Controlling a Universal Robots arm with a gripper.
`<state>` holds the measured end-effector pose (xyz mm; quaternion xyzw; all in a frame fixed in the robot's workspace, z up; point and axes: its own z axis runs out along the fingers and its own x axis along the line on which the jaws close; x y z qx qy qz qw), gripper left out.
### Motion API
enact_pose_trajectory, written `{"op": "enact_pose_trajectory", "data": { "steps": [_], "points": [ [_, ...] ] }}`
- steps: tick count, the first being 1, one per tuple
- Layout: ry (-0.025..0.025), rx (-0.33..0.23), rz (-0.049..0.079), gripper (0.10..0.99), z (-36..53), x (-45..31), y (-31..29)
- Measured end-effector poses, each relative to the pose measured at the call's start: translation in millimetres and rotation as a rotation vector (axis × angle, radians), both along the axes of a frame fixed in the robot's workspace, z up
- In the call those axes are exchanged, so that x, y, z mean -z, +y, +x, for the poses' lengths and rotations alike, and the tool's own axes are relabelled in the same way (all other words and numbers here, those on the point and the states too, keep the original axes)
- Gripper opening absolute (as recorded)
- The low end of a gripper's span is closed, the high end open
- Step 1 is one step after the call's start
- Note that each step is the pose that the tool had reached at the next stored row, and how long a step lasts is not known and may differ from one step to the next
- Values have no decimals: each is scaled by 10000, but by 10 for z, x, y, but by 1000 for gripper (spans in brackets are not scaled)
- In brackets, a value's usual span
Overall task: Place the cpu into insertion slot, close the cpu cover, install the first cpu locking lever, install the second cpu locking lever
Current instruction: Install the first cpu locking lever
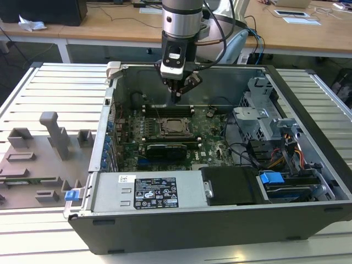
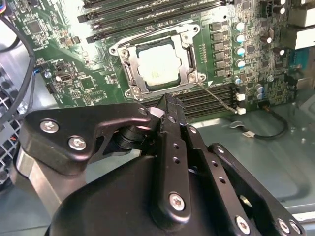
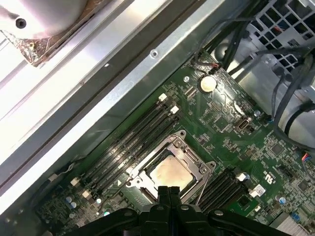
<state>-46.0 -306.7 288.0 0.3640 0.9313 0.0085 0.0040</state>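
Observation:
The cpu [image 2: 156, 66] lies flat in the insertion slot [image 1: 175, 127], its silver top showing through the window of the cpu cover [image 2: 190, 51]. The cover lies down flat around the chip. A thin wire locking lever [image 2: 219, 98] sticks out from one socket corner across the memory slots. Another wire lever [image 2: 147, 33] runs close along the socket's opposite edge. My gripper [image 1: 177, 98] hangs above the socket's far edge, shut, with nothing between its fingers. In both wrist views the closed fingertips [image 3: 170, 191] point down just beside the cpu [image 3: 171, 173].
The socket sits deep inside an open computer case [image 1: 110, 88]. Long memory slots [image 2: 147, 12] flank it, and one black set lies nearer the camera. A drive cage [image 1: 258, 118] and cables [image 1: 275, 157] crowd the exterior view's right. Grey fixtures [image 1: 52, 135] stand outside.

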Motion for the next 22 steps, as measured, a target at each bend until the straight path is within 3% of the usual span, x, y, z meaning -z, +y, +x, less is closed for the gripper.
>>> {"op": "enact_pose_trajectory", "data": {
  "steps": [3, 4, 7, 22],
  "points": [
    [0, -465, -1, 106, 0, 0, 0],
    [0, -1105, 0, 106, 0, 0, 0],
    [0, -1916, 0, 106, 0, 0, 0],
    [0, -4329, 0, 106, 0, 0, 0]
  ]
}}
